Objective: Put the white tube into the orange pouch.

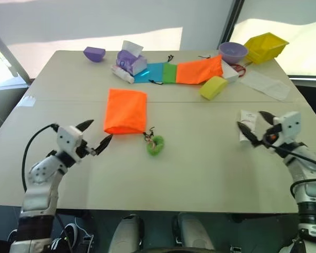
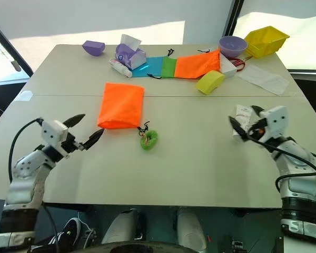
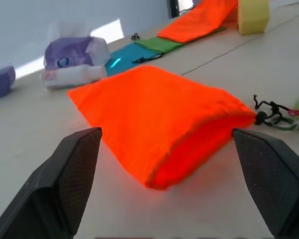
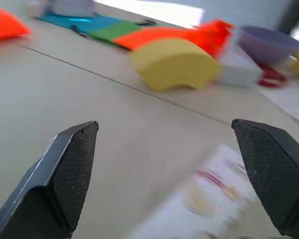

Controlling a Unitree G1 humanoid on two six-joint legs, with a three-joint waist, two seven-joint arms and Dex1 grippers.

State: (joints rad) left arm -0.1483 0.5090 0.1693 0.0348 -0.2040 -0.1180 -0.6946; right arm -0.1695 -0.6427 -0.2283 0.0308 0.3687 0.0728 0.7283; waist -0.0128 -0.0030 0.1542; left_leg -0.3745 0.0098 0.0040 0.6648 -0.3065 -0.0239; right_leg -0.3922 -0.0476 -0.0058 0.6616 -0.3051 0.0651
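Both end effectors released: right end effector [image 1: 251, 131] flanks the white tube [image 1: 247, 124] lying on the table [image 1: 200, 168], far from the orange pouch [image 1: 125, 110] before the left end effector [image 1: 96, 135]; a shallow pinch could let the flat tube slip.

No writing can be read anywhere. The white tube [image 2: 241, 119] just beyond the right claw [image 2: 244, 124] carries faint print and reddish marks, too blurred to make out.
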